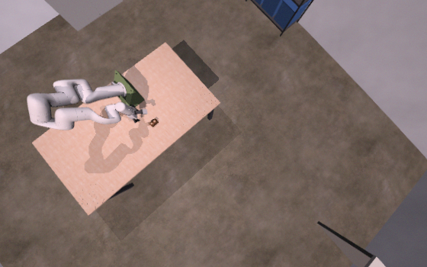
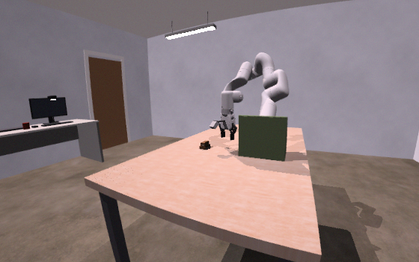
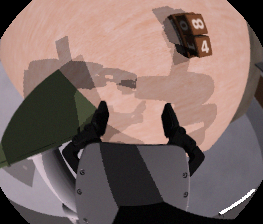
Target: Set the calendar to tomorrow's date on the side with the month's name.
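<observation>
The small block calendar (image 1: 154, 122) (image 2: 204, 144) (image 3: 191, 34) stands on the wooden table (image 1: 91, 172) (image 2: 201, 187). In the wrist view it is a dark tray (image 3: 175, 30) holding two brown cubes side by side; their top faces read 8 (image 3: 196, 23) and 4 (image 3: 204, 47). My gripper (image 1: 139, 115) (image 2: 227, 134) (image 3: 135, 108) is open and empty. It hangs above the table, a short way from the calendar, between it and the green box. The month side does not show clearly.
A large green box (image 1: 128, 90) (image 2: 262, 137) (image 3: 38, 119) stands on the table right beside the gripper. A desk with a monitor (image 2: 48, 108) stands at the room's left wall. A blue shelf (image 1: 281, 11) stands off the table.
</observation>
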`<state>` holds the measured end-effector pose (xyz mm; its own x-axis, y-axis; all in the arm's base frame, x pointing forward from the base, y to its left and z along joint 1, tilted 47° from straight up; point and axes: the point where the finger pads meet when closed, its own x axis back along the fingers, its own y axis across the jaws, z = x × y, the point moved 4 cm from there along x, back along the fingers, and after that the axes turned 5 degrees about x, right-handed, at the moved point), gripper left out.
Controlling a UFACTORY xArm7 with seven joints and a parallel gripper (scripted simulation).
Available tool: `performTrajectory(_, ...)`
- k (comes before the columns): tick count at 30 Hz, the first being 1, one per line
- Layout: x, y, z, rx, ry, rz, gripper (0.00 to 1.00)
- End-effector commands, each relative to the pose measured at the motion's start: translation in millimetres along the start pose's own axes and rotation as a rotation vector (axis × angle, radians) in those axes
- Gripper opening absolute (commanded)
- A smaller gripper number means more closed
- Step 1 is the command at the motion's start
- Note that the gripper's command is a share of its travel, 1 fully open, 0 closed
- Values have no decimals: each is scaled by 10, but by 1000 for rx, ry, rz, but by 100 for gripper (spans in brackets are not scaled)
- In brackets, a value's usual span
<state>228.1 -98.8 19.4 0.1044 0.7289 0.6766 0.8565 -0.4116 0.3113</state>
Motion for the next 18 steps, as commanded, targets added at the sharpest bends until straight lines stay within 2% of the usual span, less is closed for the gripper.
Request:
performTrajectory(1, 3, 52, 33, 1, 2, -1, 100)
performTrajectory(6, 3, 246, 123, 1, 2, -1, 100)
performTrajectory(13, 3, 292, 144, 1, 2, -1, 100)
performTrajectory(18, 4, 476, 228, 1, 2, -1, 100)
